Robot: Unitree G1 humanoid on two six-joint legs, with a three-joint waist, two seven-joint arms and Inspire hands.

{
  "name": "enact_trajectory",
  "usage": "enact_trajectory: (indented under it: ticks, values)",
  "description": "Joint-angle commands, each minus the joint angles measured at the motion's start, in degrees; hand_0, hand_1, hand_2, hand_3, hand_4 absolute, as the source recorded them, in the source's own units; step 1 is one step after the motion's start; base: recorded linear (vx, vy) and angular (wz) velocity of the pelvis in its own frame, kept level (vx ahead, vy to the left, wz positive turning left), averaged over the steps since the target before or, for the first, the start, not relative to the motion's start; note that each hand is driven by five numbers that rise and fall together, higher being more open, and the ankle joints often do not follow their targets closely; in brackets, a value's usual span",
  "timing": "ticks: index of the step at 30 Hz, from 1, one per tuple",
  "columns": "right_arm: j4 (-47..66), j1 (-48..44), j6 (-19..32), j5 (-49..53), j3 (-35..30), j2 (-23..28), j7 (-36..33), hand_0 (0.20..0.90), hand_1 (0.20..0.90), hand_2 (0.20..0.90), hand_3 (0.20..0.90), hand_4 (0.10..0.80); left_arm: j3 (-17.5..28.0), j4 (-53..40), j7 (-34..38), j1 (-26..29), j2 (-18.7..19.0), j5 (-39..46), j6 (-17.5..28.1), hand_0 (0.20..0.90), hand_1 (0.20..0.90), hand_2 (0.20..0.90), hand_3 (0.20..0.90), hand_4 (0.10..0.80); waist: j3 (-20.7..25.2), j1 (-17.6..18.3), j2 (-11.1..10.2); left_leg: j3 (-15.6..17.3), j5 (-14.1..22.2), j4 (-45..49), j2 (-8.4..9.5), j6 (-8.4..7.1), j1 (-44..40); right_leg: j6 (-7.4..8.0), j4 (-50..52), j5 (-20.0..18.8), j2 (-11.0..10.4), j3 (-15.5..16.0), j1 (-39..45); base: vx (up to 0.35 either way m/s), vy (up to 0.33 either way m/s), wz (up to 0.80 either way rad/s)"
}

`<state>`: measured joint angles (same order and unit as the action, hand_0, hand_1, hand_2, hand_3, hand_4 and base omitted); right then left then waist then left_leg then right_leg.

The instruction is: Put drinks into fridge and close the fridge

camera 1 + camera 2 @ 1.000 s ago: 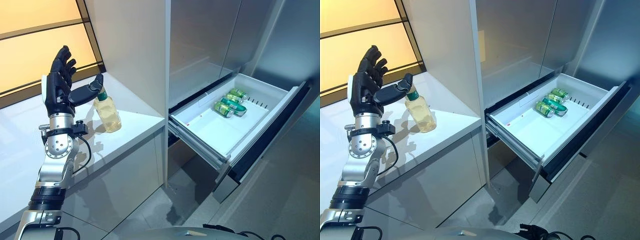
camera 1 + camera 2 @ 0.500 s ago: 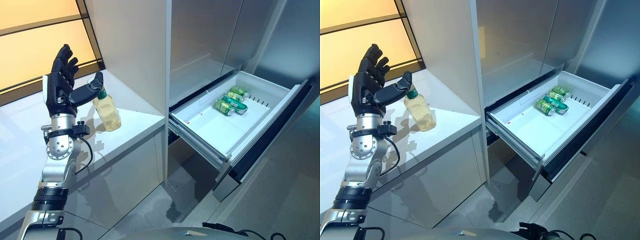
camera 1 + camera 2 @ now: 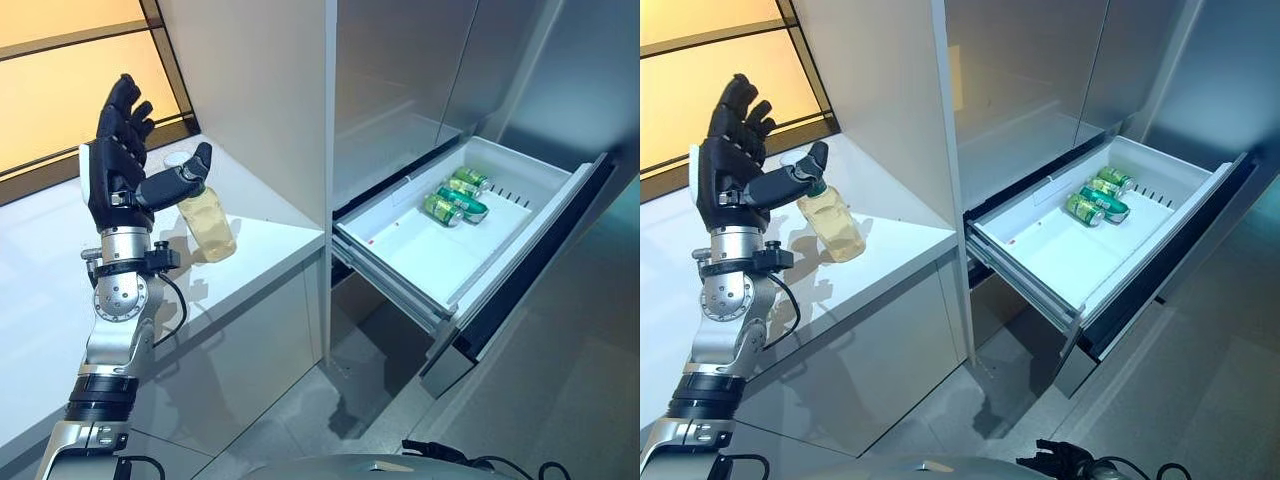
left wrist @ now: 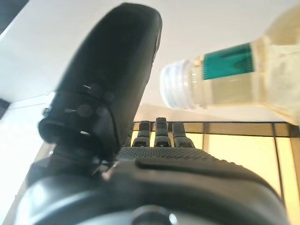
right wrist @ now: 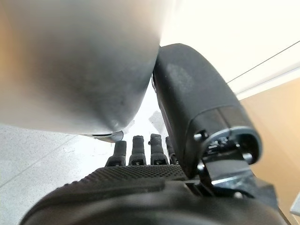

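Observation:
A clear bottle [image 3: 206, 222] of yellowish drink with a white cap and a green neck band stands on the white counter [image 3: 270, 240]. My left hand [image 3: 114, 165] is open and raised beside it. The fingers are straight and point up, and the thumb [image 4: 112, 79] reaches out by the bottle's neck. In the left wrist view the bottle's cap [image 4: 180, 86] lies just past the thumb with a small gap. The fridge drawer [image 3: 400, 262] is pulled out, with green cans [image 3: 455, 197] lying at its far end. My right hand [image 5: 154, 185] shows relaxed and empty in its wrist view.
A tall white cabinet wall [image 3: 270, 90] stands between the counter and the fridge [image 3: 420, 70]. The open drawer's dark front [image 3: 530, 260] juts out over the grey floor [image 3: 330, 420]. An orange-lit window [image 3: 60, 80] runs behind the counter.
The whole picture has shifted a little. My left hand has edged toward the bottle, and the white cap now shows between the thumb and the fingers.

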<state>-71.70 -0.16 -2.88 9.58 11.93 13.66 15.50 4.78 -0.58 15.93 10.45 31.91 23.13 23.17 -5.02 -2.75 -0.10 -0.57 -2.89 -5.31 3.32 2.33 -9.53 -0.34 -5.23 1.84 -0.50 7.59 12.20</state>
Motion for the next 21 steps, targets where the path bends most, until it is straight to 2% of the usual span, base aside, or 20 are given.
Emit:
enact_trajectory:
  ticks: [1,21]
  values:
    - [-2.2,0.2,-0.2,-1.8,1.1,0.4,0.9,0.900,0.900,0.900,0.900,0.800,2.8,-7.3,1.7,6.4,0.2,-2.9,7.3,0.900,0.900,0.900,0.900,0.800,1.8,0.3,1.1,1.6,6.6,0.3,-0.75,-1.00,-1.0,2.48,5.1,4.1,0.2,1.2,-2.6,0.000,0.000,0.00]
    - [-0.8,0.5,-1.2,-1.9,0.7,0.8,1.2,0.900,0.900,0.900,0.900,0.800,-0.5,-3.2,-2.4,3.8,0.6,-4.2,-1.8,0.900,0.900,0.900,0.900,0.800,1.2,0.6,1.5,1.8,6.6,0.3,-0.69,-0.95,-1.4,2.69,5.0,3.9,0.4,0.9,-2.5,-0.001,0.000,0.00]
